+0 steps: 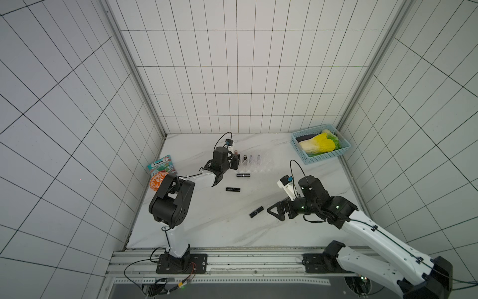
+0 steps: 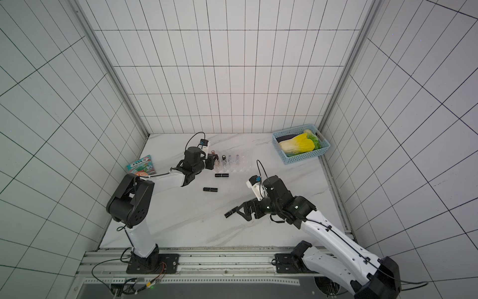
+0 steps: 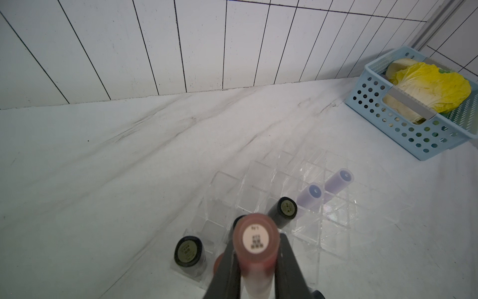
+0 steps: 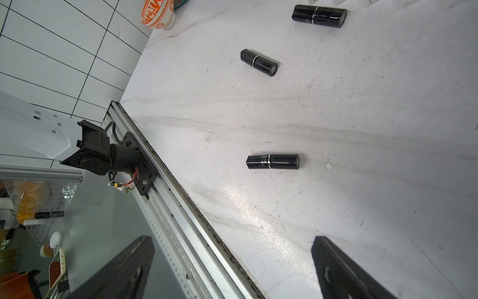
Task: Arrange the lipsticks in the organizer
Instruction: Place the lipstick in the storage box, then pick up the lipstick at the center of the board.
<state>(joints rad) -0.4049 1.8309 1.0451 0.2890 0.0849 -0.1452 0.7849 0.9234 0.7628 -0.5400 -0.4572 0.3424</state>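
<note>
Clamping pink lipstick at organizer edge, left pincer, right pincer gaping

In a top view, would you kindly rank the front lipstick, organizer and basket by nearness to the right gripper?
1. Lipstick, lying just before the right gripper.
2. Organizer, at the back, mid-table.
3. Basket, in the far right corner.

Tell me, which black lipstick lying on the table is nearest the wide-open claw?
The lone lipstick just ahead of the right claw; the other two lie farther back, near the clear holder.
</note>
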